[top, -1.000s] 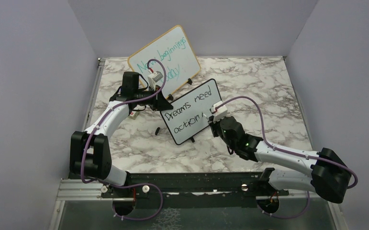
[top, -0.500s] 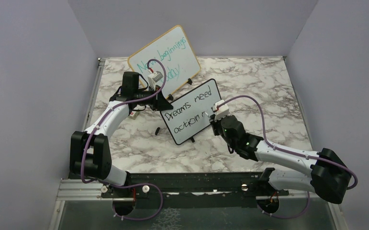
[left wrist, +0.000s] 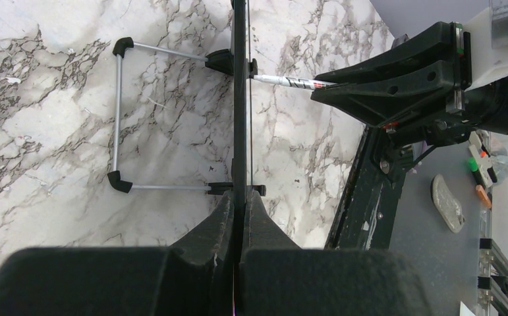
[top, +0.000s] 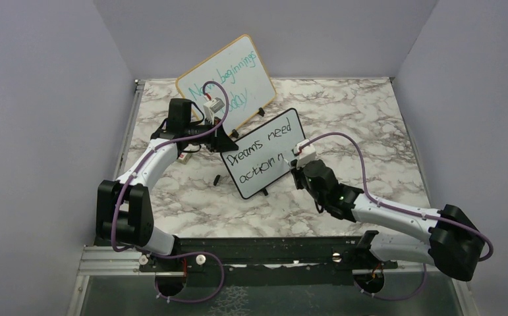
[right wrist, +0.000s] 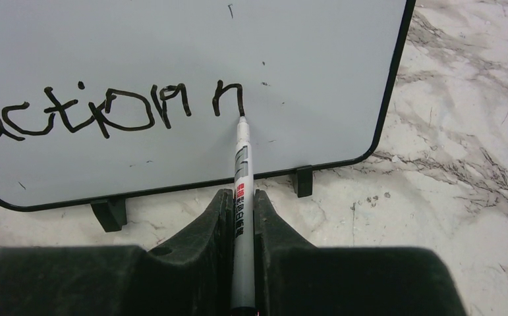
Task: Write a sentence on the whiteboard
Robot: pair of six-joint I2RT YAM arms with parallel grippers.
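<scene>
- Grip on the left: the left fingers (left wrist: 240, 201) are pressed together on the edge of the small rectangular white whiteboard with a thin black frame and rounded corners (right wrist: 192, 39). From the left wrist the board appears edge-on, as a thin black line running straight away from them.
- Grip on the right: the right fingers (right wrist: 241, 196) are drawn in narrowly around a slim white marker with a grey and red label (right wrist: 242, 155). Its tip touches the board face.
- The whiteboard stands propped on a wire stand with black feet near the middle of the white, grey-veined marble counter (top: 369, 131), between the two arms.
- The black handwritten sentence (right wrist: 106, 113) reads "Dreams need" above "action". After it comes one more n-shaped stroke, and the marker tip sits at the foot of that stroke.
- Blank white lies between that stroke and the board's right frame. Below the tip, the bottom frame and a black foot are near.
- Open counter runs from the board's right edge to the far side wall.
- A larger wood-framed board with teal handwriting (top: 257, 92) stands behind, near the left wrist.
- A small black piece (top: 217, 178) lies on the counter just beside the whiteboard's near-left corner, not touching it.
</scene>
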